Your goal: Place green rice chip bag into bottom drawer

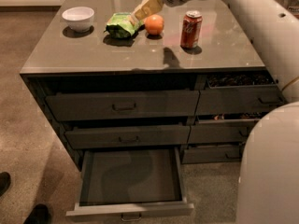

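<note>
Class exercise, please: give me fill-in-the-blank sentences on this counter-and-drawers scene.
1. The gripper is higher than the green bag, which is next to the ____.
2. The bottom drawer stands ____.
3. The white ____ sits on the counter, apart from the bag.
Missing words: orange; open; bowl.

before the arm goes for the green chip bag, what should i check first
1. Bottom drawer pulled open: ok.
2. Room in the drawer for the bag: ok, nothing shows on its dark floor.
3. Green rice chip bag in plain view on the countertop: ok.
4. Hand lined up with the bag: not yet, it hangs well higher than the bag.
5. Hand has hold of the bag: cannot tell.
6. Space around the bag: not ok, the orange sits right beside the bag and could get nudged.
</note>
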`<action>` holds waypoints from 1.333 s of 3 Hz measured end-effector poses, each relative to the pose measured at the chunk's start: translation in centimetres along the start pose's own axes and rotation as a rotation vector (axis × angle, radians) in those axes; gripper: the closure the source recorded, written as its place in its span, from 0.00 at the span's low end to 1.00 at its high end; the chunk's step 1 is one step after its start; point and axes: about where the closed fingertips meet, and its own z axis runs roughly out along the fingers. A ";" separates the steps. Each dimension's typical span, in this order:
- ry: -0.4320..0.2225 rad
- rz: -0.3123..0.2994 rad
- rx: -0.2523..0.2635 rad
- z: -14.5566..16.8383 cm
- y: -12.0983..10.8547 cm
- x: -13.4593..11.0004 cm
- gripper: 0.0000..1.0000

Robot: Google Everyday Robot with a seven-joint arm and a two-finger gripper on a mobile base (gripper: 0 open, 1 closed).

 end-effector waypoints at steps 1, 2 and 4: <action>-0.027 -0.044 -0.022 2.8 0.8 0.8 0.00; -0.042 -0.085 -0.031 5.8 2.0 1.4 0.00; -0.054 -0.153 -0.008 8.6 3.8 1.3 0.00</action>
